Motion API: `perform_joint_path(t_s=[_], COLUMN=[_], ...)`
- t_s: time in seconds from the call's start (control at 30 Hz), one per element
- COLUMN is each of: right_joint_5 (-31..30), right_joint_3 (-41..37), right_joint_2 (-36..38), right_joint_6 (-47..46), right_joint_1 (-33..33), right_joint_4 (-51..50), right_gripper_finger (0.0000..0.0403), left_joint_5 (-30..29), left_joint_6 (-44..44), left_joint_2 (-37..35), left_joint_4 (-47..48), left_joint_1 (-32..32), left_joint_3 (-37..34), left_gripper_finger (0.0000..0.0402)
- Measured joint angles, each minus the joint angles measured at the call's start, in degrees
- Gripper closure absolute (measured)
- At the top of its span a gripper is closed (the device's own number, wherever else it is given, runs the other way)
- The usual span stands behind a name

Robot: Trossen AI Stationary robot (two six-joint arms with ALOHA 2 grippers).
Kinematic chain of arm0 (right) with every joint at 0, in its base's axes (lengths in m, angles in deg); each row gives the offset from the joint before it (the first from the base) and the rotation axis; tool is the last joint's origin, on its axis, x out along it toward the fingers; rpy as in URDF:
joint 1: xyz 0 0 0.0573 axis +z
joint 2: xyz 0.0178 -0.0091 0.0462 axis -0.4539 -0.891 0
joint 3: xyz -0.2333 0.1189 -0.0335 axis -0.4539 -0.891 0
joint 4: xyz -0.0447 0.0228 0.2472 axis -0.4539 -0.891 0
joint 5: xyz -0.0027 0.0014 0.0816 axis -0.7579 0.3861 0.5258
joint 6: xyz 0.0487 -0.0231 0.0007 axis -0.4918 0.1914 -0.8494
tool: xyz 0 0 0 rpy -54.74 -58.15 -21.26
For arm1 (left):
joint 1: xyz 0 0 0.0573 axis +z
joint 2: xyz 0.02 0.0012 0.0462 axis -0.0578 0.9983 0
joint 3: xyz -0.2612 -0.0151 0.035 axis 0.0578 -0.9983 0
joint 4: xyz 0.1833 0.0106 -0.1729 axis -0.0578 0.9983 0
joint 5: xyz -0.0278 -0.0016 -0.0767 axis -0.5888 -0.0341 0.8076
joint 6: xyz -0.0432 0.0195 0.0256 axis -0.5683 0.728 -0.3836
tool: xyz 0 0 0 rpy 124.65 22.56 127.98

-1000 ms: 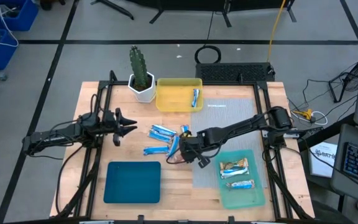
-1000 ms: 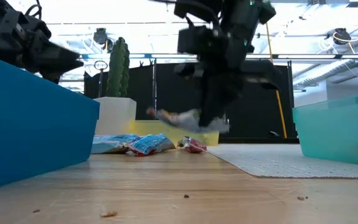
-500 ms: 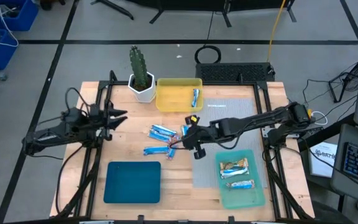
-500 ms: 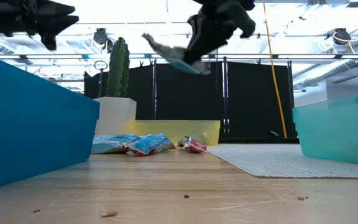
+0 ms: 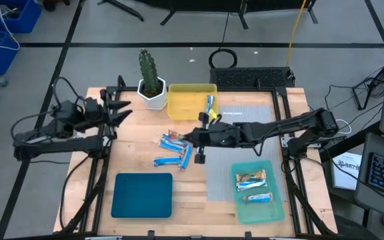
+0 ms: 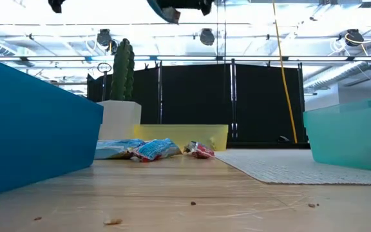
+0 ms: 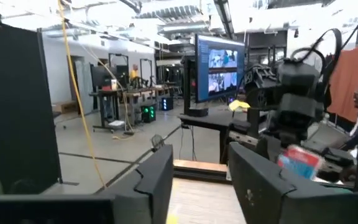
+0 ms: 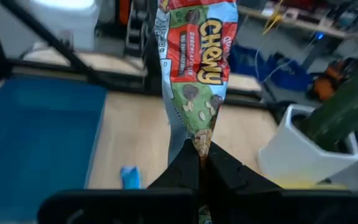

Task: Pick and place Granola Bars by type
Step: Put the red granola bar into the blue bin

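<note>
a reddish multicoloured granola bar hangs in the air, pinched at one end between the closed fingers of the right gripper, just in front of the yellow tray. a blue-and-white bar lies inside the yellow tray. a cluster of blue-and-white bars rests on the wooden table just in front of that tray, under the held bar. two more bars lie in the light teal tray, well in front and to the right of the yellow tray. the left gripper hovers left of the yellow tray, to the left of the potted cactus, fingers partly apart and empty.
</note>
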Motion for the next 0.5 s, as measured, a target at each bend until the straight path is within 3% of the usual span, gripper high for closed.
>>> perform_joint_path(t_s=[0.5], right_joint_5=[0.22], right_joint_3=[0.39], right_joint_2=[3.84], right_joint_6=[3.07], right_joint_1=[-3.37], right_joint_4=[11.47], right_gripper_finger=[0.0403], left_joint_5=[0.32], left_joint_6=[-0.21], left_joint_2=[20.56], left_joint_4=[-3.33], left_joint_1=[-0.2], left_joint_3=[14.63], left_gripper_finger=[0.0108])
